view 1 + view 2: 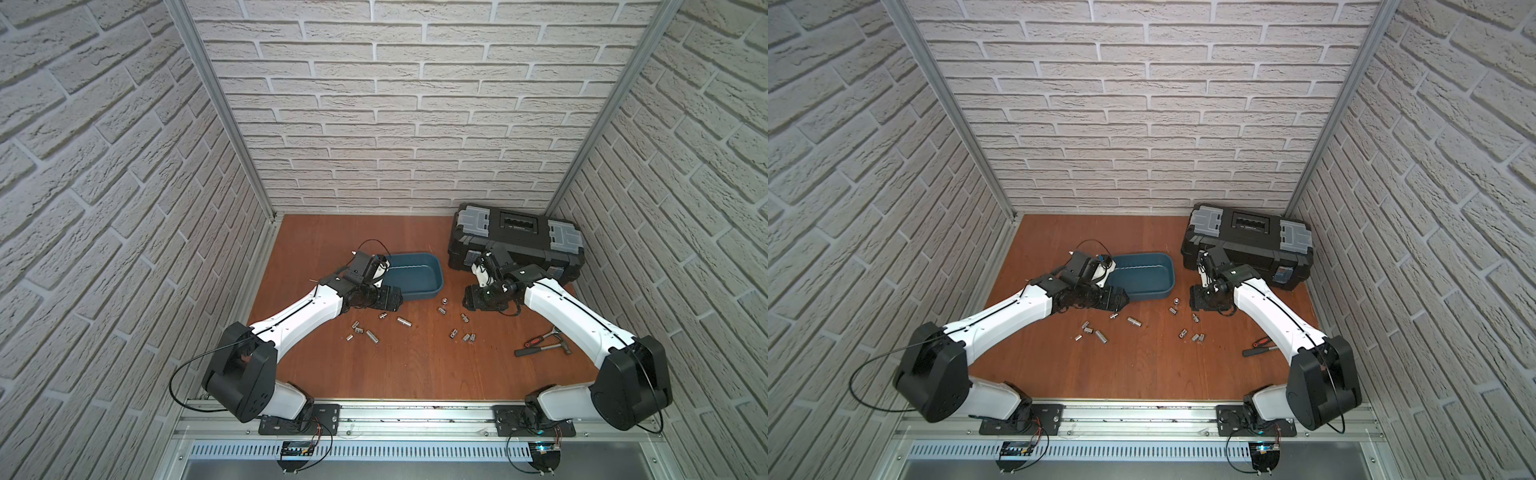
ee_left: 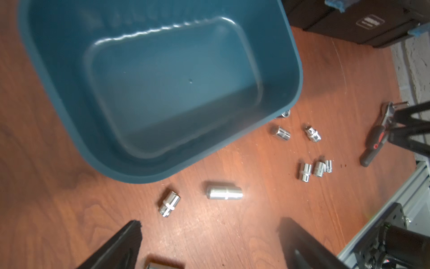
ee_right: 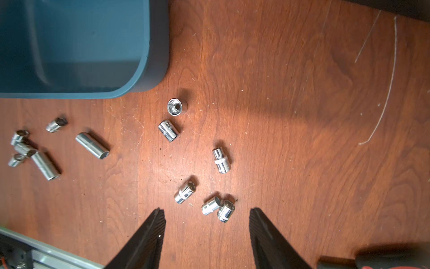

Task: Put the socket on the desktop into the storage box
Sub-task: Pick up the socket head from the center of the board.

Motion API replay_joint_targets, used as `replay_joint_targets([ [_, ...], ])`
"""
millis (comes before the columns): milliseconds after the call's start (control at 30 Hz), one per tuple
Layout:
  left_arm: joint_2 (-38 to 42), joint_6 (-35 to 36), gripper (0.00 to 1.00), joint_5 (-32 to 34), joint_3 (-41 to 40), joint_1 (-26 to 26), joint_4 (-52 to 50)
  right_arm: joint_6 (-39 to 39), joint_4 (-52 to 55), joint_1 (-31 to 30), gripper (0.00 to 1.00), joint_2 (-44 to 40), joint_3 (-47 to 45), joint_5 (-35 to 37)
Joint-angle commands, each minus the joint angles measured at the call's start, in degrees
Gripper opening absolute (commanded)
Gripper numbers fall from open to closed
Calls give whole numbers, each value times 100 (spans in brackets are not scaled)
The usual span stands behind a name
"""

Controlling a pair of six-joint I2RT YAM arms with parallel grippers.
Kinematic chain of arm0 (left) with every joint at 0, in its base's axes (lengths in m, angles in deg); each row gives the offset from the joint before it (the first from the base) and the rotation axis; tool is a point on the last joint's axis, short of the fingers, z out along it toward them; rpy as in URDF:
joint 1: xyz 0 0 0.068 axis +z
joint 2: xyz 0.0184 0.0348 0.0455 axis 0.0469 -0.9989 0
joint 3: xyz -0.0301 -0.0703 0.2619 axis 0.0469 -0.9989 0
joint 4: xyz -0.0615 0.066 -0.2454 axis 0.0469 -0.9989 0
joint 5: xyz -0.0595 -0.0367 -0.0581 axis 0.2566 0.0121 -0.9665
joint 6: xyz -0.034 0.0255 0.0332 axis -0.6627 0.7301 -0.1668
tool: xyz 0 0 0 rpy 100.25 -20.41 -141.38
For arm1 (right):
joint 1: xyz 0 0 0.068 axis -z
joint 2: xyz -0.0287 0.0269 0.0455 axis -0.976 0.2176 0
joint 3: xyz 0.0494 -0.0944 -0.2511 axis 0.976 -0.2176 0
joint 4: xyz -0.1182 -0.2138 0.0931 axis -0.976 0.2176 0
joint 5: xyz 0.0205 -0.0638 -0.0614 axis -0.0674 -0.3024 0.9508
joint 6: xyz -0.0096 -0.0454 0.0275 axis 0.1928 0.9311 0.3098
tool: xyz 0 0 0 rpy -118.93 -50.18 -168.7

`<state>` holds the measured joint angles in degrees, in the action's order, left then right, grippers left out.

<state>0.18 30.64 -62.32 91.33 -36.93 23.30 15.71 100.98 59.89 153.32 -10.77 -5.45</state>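
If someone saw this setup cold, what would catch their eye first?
Small shiny chrome sockets lie scattered across the middle of the reddish-brown wood-grain desktop. Behind them sits an empty shallow teal-blue plastic storage box, and a black toolbox with grey latches stands at the far right.

- A back wall (image 1: pixel 415 104) of whitish brick pattern is closing off the far side in both top views.
- A left side wall (image 1: pixel 83 166) and a right side wall (image 1: pixel 685 166), in the same brick, are flanking it.
- A left corner post (image 1: pixel 220 108) and a right corner post (image 1: pixel 611 104), both bare metal, are running down the far corners.
- An aluminium rail (image 1: pixel 415 409) is lying along the near edge, with a slotted duct (image 1: pixel 415 451) sitting just in front.
- Soft, even light is falling throughout.
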Motion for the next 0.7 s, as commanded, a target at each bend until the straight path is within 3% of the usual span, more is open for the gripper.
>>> replay_joint_targets([
  [0, -40, 15, 95, 126, 167, -141, -40, 101, 149, -74, 60, 252, 223, 297],
  [667, 20, -268, 93, 359, -77, -337, 133, 318, 218, -224, 52, 1615, 533, 394],
])
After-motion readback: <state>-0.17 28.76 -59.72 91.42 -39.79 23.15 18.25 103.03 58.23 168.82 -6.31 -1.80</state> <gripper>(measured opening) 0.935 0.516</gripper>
